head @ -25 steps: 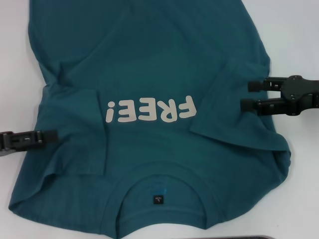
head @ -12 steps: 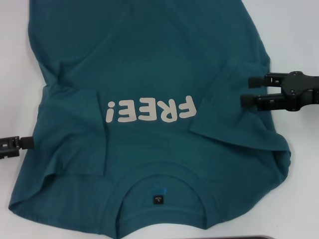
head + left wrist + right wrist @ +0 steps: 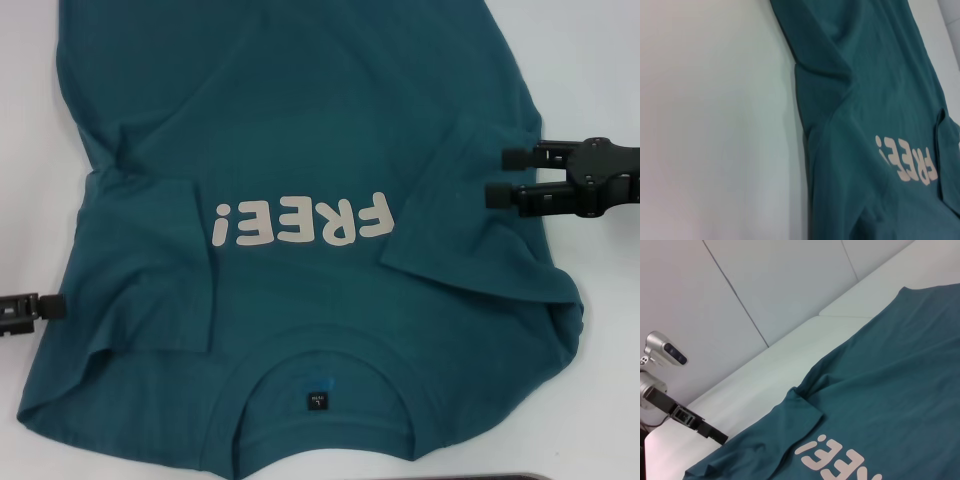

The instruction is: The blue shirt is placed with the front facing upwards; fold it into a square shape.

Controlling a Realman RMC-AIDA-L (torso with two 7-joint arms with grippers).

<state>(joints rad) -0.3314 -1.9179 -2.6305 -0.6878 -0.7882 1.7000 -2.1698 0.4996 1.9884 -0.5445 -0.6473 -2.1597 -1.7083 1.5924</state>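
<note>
The blue shirt [image 3: 300,200] lies front side up on a white table [image 3: 590,60] and fills most of the head view, from the top edge down to the bottom. Its ribbed round collar [image 3: 325,365] sits at the lower middle of the frame, with a small dark neck label [image 3: 317,400] inside it. Off-white "FREE!" lettering [image 3: 302,220] runs across the centre of the frame and reads upside down from this camera. Both sleeves are folded inward over the chest: one flap at centre left, just beside the exclamation mark, and one at centre right, just beside the letter F. The cloth shows soft wrinkles near the lower left and lower right edges.

The right gripper [image 3: 500,175] reaches in from the right edge at mid height. Its two black fingers [image 3: 515,193] are spread apart with nothing between them, their tips over the outer edge of the folded right sleeve.

The left gripper [image 3: 50,305] shows only as a dark tip at the left edge, lower middle of the frame, right at the shirt's side hem. Whether its fingers are apart or closed cannot be told; the right wrist view shows it at the lower left, at the shirt's edge.
</note>
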